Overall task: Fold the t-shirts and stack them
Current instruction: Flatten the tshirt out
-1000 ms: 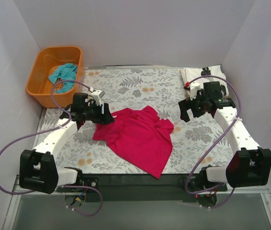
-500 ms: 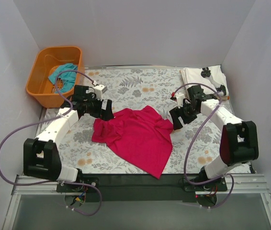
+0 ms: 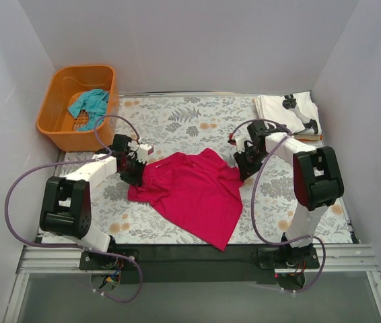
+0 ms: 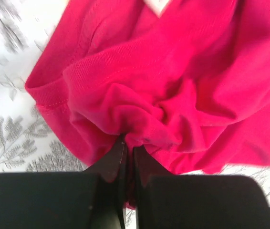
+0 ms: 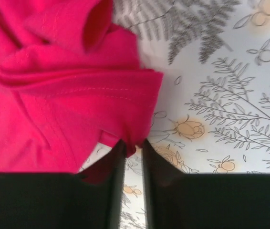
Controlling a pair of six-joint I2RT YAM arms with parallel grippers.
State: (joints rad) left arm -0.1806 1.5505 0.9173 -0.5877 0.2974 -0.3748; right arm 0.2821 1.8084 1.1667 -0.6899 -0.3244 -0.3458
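Note:
A magenta-red t-shirt [image 3: 190,192] lies crumpled in the middle of the floral table. My left gripper [image 3: 139,173] is at its left edge, shut on a bunched fold of the red cloth [image 4: 144,119]; in the left wrist view the gripper [image 4: 129,143] has its jaws nearly touching. My right gripper [image 3: 239,169] is at the shirt's right edge. In the right wrist view the gripper [image 5: 133,143] stands narrow, pinching a hemmed corner of the shirt [image 5: 87,90]. A white t-shirt with black marks [image 3: 288,111] lies folded at the back right. A teal t-shirt [image 3: 89,104] sits in the basket.
An orange plastic basket [image 3: 50,126] stands off the table's back left corner. White walls close in on the left, right and back. A dark strip [image 3: 190,254] marks the table's near edge, with the arm bases at its two ends.
Both grippers came down from above the table onto the red shirt's left and right edges and closed on the cloth. The shirt's edges have bunched slightly.

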